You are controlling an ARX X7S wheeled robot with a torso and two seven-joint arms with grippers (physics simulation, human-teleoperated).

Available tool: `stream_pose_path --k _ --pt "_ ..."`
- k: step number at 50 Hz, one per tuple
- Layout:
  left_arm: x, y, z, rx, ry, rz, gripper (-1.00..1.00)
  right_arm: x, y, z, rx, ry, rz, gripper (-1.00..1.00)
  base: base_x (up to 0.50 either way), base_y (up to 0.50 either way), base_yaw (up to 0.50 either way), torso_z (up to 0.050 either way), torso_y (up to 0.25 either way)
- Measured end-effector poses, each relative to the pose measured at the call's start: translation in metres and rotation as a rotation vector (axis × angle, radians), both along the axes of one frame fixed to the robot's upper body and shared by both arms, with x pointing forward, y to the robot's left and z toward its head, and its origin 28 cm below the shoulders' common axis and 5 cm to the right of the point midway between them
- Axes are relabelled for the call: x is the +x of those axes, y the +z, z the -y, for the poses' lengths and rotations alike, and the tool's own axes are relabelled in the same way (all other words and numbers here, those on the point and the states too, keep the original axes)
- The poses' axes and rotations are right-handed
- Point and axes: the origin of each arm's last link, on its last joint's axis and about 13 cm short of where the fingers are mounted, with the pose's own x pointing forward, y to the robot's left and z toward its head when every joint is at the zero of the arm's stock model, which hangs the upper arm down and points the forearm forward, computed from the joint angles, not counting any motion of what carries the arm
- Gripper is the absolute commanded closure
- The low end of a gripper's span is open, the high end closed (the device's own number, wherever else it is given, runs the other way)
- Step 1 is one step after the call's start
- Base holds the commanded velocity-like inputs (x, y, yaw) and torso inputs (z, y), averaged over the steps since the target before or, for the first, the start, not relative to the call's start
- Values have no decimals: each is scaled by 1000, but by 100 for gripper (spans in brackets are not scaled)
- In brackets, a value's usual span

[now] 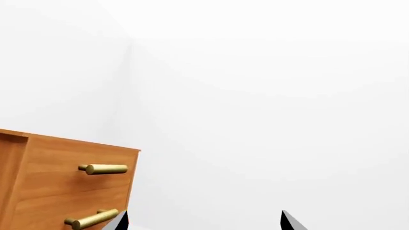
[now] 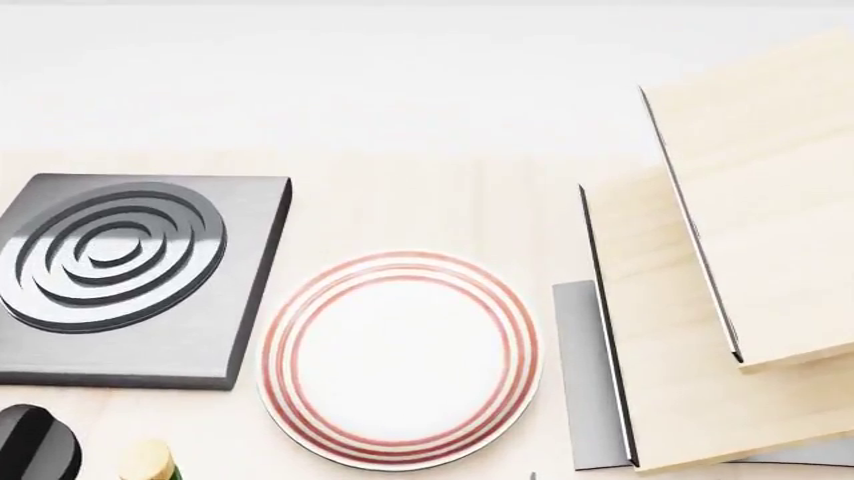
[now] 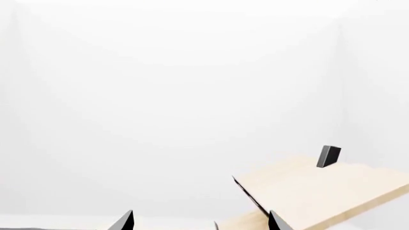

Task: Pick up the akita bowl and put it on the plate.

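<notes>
Plate (image 2: 398, 360) sits on the light wood counter (image 2: 400, 210) just beside dark burner (image 2: 134, 275), w/ pale wood panels (image 2: 747, 250) to its right. Akita bowl not in any view. Left gripper (image 1: 203, 223) & right gripper (image 3: 199, 222): fingertips spread apart, holding nothing.

likely kitchen | burner (image 2: 120, 275) | plate (image 2: 398, 360) | drawer cabinet (image 1: 64, 184)
</notes>
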Motion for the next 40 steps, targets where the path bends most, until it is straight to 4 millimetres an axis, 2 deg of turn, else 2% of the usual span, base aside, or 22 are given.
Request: stream_pose_path --k 9,40 --pt "0 0 1 1 -2 0 -100 0 0 0 1 3 0 -100 119 -23 0 0 0" --pt "2 -2 0 6 -1 -13 -100 1 -3 -2 8 14 -13 -100 0 -31 0 0 0"
